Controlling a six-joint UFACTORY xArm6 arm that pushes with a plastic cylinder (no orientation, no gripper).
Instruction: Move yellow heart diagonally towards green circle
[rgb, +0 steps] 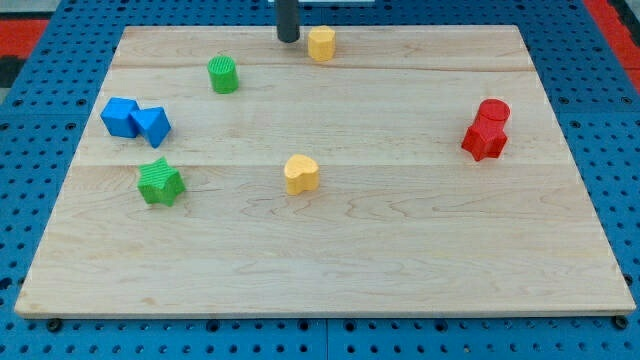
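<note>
The yellow heart (301, 173) sits near the middle of the wooden board (400, 250), far from every edge, with bare wood all around it. It is small and yellow. The green circle (223, 75) is up to the view's left, nothing between them. My tip (288, 39) has no claw and rests at the top edge beside a yellow block (321, 44), far from the heart.

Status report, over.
My tip at view's top, beside yellow hexagon. Yellow heart untouched, mid-board. Path to green circle clear.
</note>
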